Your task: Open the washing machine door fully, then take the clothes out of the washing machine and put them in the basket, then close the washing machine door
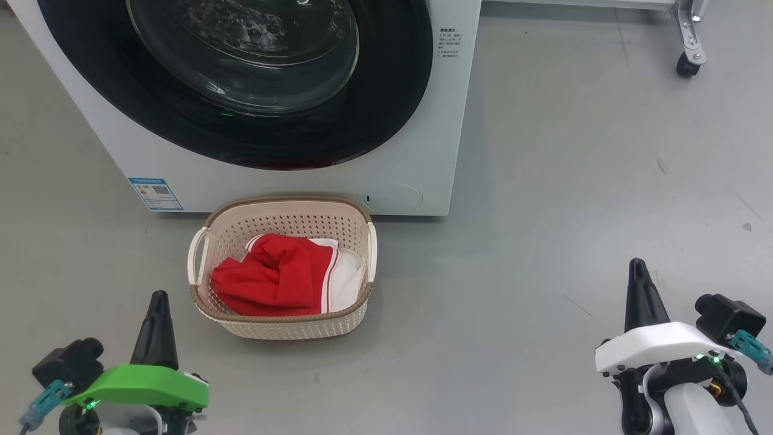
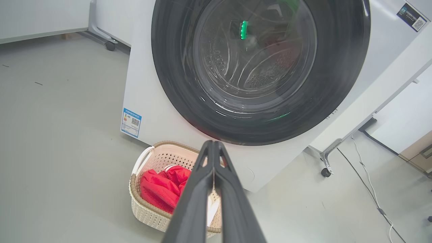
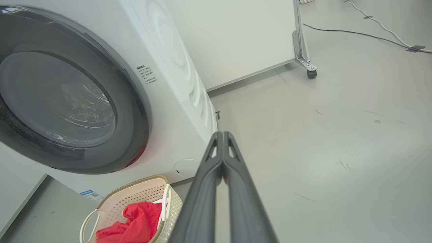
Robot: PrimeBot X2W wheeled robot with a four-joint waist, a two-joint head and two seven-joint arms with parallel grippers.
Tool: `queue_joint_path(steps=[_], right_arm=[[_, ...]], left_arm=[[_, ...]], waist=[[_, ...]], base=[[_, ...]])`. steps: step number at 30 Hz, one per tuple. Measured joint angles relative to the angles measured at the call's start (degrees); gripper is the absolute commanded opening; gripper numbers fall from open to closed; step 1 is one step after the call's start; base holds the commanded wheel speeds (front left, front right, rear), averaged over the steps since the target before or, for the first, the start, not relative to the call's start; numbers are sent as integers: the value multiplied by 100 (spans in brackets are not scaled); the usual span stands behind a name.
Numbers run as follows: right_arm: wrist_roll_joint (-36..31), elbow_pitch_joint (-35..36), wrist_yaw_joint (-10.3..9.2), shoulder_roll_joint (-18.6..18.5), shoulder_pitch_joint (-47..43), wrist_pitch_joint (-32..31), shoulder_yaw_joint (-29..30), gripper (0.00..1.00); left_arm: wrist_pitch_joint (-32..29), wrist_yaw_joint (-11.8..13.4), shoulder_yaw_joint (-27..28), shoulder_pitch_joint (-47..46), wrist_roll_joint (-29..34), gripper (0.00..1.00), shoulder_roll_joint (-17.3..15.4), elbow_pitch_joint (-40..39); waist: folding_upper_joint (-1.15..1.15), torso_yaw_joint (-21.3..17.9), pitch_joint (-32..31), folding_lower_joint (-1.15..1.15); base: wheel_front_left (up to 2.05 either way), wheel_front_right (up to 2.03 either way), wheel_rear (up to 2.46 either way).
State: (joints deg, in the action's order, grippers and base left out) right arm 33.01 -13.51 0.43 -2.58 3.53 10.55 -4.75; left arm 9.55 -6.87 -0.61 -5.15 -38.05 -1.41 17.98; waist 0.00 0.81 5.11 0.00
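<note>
My left jaws and right jaws are pinched together, empty. The basket (image 1: 284, 329) of clothes (image 1: 272, 278) sits ahead between them, nearer the left, before the closed door (image 1: 392, 90).

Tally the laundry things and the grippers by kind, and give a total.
Washing machine: 1
Washing machine door, shut: 1
Basket: 1
Heap of red and white clothes in the basket: 1
Grippers, fingers shut: 2 (left gripper, right gripper)
Total: 6
</note>
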Motion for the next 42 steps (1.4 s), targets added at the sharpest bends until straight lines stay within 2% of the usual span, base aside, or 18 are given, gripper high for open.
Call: queue_joint_path(steps=[42], right_arm=[[3216, -110, 304, -64, 2, -802, 528, 0]], left_arm=[[-855, 0, 270, 0, -2837, 0, -2, -91]], waist=[[0, -41, -264, 0]], base=[[0, 0, 0]])
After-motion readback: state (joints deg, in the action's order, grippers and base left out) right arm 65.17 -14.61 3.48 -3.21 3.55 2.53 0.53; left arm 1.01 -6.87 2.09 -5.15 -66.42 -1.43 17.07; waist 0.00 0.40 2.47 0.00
